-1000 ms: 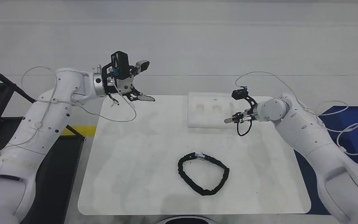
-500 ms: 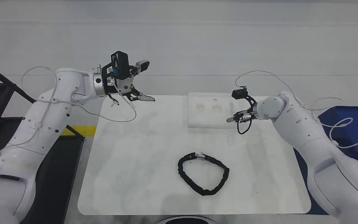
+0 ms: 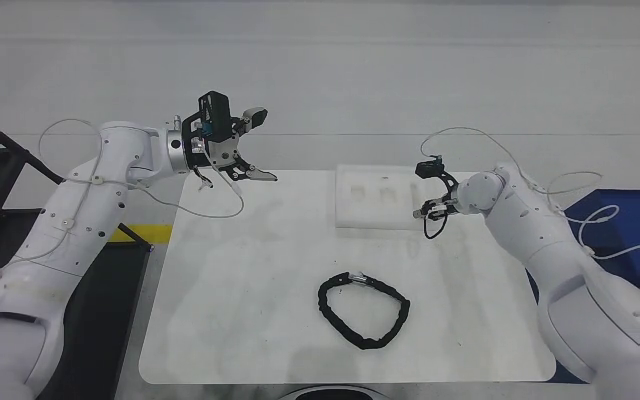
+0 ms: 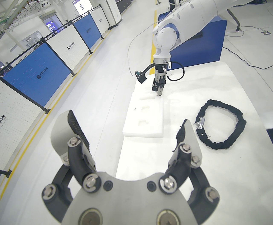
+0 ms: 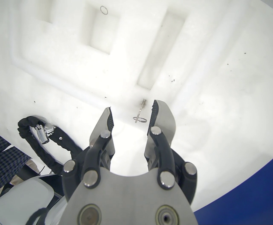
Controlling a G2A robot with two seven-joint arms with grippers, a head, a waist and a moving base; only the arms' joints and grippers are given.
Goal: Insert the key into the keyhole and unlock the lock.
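Note:
A small metal key on a wire ring stands with its tip stuck in the white foam block, near the end of a long slot. My right gripper is open just above it, one finger on either side of the key and neither touching it. The black fabric-covered chain lock lies in a loop mid-table, its silver lock cylinder at the loop's far side. My left gripper hangs open and holds nothing, above the table's far left corner.
The foam block sits at the back of the white table and has several recesses. A loose wire ring lies at the edge of one recess. From the left wrist view, the right gripper stands over the block's far end.
My right gripper has shifted slightly to the right along the foam block's front edge. The left arm and the chain lock have stayed still.

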